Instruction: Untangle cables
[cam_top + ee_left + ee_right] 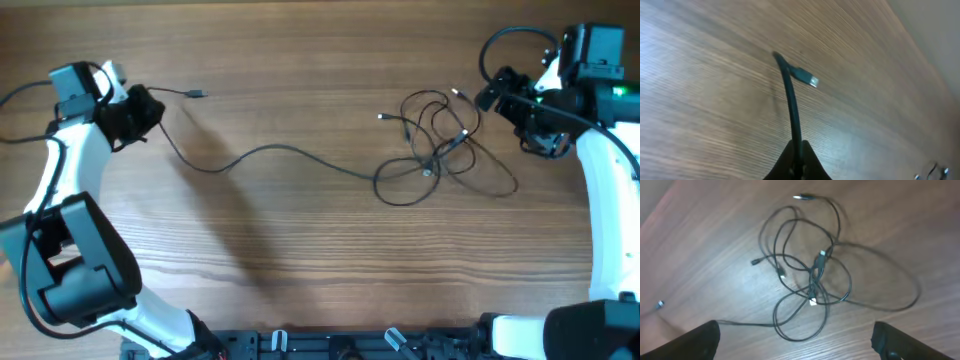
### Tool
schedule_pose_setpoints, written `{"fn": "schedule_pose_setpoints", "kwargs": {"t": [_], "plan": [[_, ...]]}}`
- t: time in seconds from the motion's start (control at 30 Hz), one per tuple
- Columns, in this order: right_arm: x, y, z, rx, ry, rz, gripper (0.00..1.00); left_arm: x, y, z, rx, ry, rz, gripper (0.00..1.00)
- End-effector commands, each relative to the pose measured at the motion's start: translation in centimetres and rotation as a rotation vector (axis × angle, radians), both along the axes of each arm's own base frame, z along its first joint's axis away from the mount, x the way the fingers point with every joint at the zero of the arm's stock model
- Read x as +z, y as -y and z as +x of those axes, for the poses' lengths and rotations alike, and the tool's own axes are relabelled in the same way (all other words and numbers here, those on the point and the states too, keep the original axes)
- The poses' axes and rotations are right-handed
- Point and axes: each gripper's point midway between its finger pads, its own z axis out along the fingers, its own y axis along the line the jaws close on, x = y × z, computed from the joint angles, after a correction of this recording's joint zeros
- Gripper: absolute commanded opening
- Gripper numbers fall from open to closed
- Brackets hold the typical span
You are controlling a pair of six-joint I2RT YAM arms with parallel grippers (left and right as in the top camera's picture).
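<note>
The cables lie as a knotted bundle of thin black loops right of the table's middle. One long strand trails left from the bundle to my left gripper. That gripper is shut on this strand, and the strand's plug end sticks out past the fingers above the wood. My right gripper hangs just right of the bundle. In the right wrist view it stands wide open, with the bundle on the table ahead of its fingers and nothing between them.
The wooden table carries only the cords. Both arm bases stand at the near corners, and a thicker black robot wire loops above the right gripper.
</note>
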Motion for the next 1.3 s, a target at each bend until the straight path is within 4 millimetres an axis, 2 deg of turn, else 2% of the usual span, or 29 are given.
{"fn": "schedule_pose_setpoints", "kwargs": {"t": [0.0,0.07,0.1,0.17,0.2,0.23,0.37,0.43,0.53,0.57,0.6,0.63,0.7,0.73,0.8,0.87,0.9,0.93,0.97,1.0,1.03,1.07,1.1,1.13,1.17,1.2,1.23,1.27], "plan": [[-0.2,-1.1,0.4,-0.145,-0.029,0.096,1.0,0.3,1.4,0.2,-0.103,0.036,0.043,0.04],[-0.8,-4.1,1.1,-0.07,-0.006,0.116,1.0,0.3,1.7,0.2,-0.085,0.026,0.021,0.04],[-1.9,-6.2,1.2,-0.05,-0.018,0.127,0.97,0.2,1.9,0.1,-0.066,0.013,0.001,0.04],[-5.2,-9.1,0.5,-0.101,-0.094,0.151,0.71,0.1,2.0,-0.1,-0.052,-0.004,-0.015,0.04],[-6.9,-9.7,0.1,-0.12,-0.133,0.146,0.66,0.0,2.1,-0.2,-0.052,-0.012,-0.02,0.04],[-9.5,-10.3,-0.9,-0.167,-0.208,0.146,0.66,-0.2,2.3,-0.4,-0.048,-0.025,-0.029,0.04],[-16.0,-10.5,-3.5,-0.246,-0.392,0.137,0.63,-0.6,2.5,-1.0,-0.039,-0.057,-0.045,0.04],[-18.3,-10.7,-3.1,-0.239,-0.414,0.131,0.62,-0.6,2.5,-1.0,-0.036,-0.059,-0.048,0.04],[-20.4,-11.4,-1.9,-0.229,-0.413,0.162,0.53,-0.7,2.5,-1.1,-0.034,-0.067,-0.053,0.04],[-20.9,-11.7,-1.7,-0.223,-0.418,0.177,0.47,-0.7,2.6,-1.3,-0.034,-0.074,-0.055,0.04],[-21.6,-11.9,-1.5,-0.221,-0.421,0.182,0.37,-0.8,2.6,-1.4,-0.034,-0.08,-0.057,0.04],[-22.0,-11.9,-1.3,-0.21,-0.417,0.179,0.04,-0.9,2.7,-1.5,-0.033,-0.086,-0.059,0.04],[-21.2,-12.9,-1.3,-0.115,-0.405,0.216,0.04,-0.9,2.7,-1.6,-0.033,-0.09,-0.06,0.04],[-19.9,-13.9,-1.6,-0.06,-0.403,0.271,0.04,-1.0,2.7,-1.7,-0.033,-0.096,-0.062,0.04],[-14.7,-16.5,-1.6,0.091,-0.31,0.417,0.04,-1.1,2.8,-2.0,-0.033,-0.11,-0.067,0.04],[-10.9,-16.7,-2.0,0.166,-0.216,0.43,0.04,-1.2,2.8,-2.1,-0.033,-0.114,-0.069,0.04],[-8.0,-16.7,-1.6,0.336,-0.05,0.37,0.04,-1.2,2.9,-2.1,-0.033,-0.118,-0.07,0.04],[-6.4,-16.8,-1.4,0.477,0.06,0.317,0.04,-1.2,2.9,-2.2,-0.033,-0.12,-0.071,0.04],[-2.9,-17.5,-1.9,0.65,0.228,0.294,0.04,-1.2,2.9,-2.2,-0.033,-0.12,-0.071,0.04],[0.1,-18.3,-1.8,0.702,0.345,0.321,0.04,-1.2,2.9,-2.2,-0.033,-0.12,-0.071,0.04],[1.7,-18.6,-1.5,0.707,0.406,0.336,0.04,-1.2,2.9,-2.2,-0.033,-0.12,-0.071,0.04],[2.4,-18.1,-0.6,0.602,0.41,0.345,0.04,-1.2,2.9,-2.2,-0.033,-0.12,-0.071,0.04],[0.8,-16.0,0.4,0.283,0.273,0.371,0.04,-1.2,2.9,-2.2,-0.034,-0.12,-0.071,0.04],[-3.0,-13.8,-1.5,-0.167,-0.023,0.453,0.04,-1.2,3.1,-2.2,-0.038,-0.121,-0.071,0.04],[-5.3,-14.1,-4.2,-0.423,-0.262,0.538,0.04,-1.3,3.5,-2.1,-0.047,-0.121,-0.07,0.04],[-6.1,-15.6,-5.5,-0.443,-0.376,0.588,0.04,-1.3,3.9,-2.1,-0.057,-0.122,-0.07,0.04],[-6.1,-17.7,-6.1,-0.32,-0.416,0.636,0.04,-1.3,4.5,-2.0,-0.072,-0.122,-0.069,0.04],[-5.2,-19.8,-5.7,-0.088,-0.352,0.676,0.04,-1.2,5.1,-1.9,-0.085,-0.121,-0.067,0.04]]}}
